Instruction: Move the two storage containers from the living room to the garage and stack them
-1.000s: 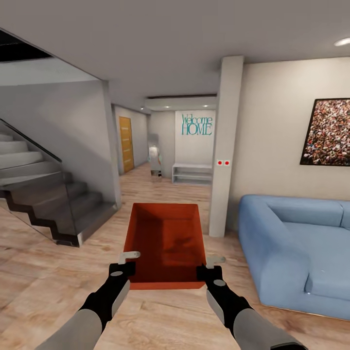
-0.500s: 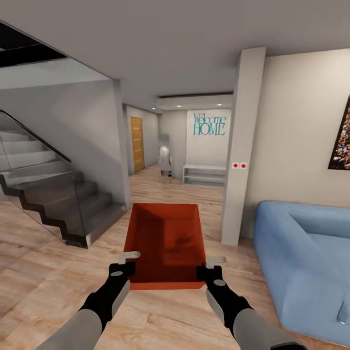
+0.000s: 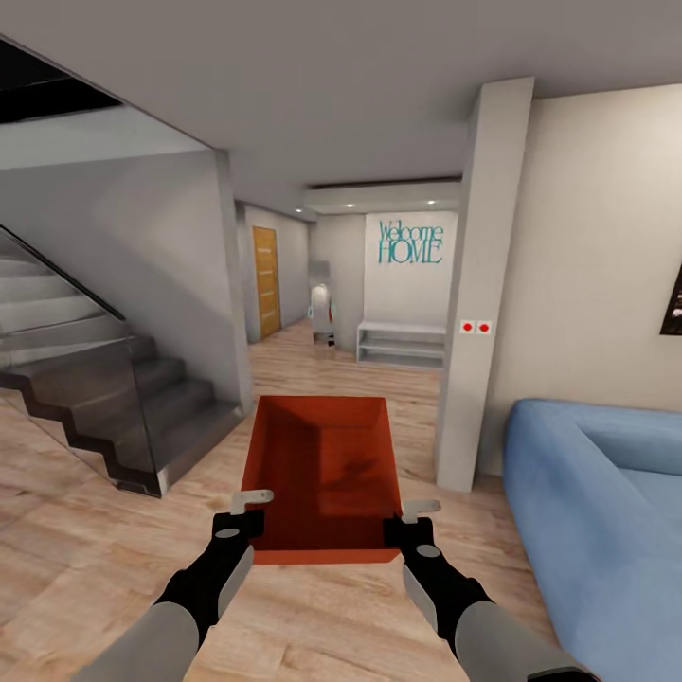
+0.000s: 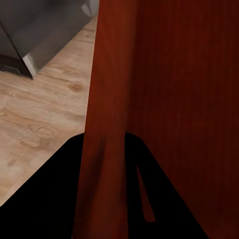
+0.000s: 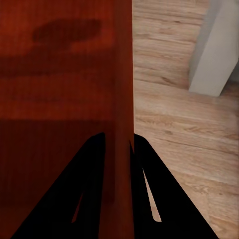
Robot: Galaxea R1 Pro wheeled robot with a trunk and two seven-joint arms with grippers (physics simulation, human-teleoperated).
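An orange-red storage container (image 3: 322,474) hangs level in front of me above the light wood floor of the living room. My left gripper (image 3: 244,516) is shut on its left wall near the front corner, and my right gripper (image 3: 403,523) is shut on its right wall. In the left wrist view the red wall (image 4: 107,124) runs between the black fingers (image 4: 59,199). The right wrist view has the container wall (image 5: 122,99) pinched between both fingers (image 5: 144,199). The bin is empty inside.
A dark staircase with a glass rail (image 3: 104,388) stands at the left. A white pillar (image 3: 478,284) rises right of centre, with a blue sofa (image 3: 597,511) beyond it. Ahead, a hallway runs to a wooden door (image 3: 266,281), a white bench (image 3: 401,343) and a "Welcome HOME" wall sign (image 3: 410,242).
The whole view has swung to the left: pillar, sofa and wall picture slid right, and the hallway looks closer. Both grippers and the container keep the same place before me.
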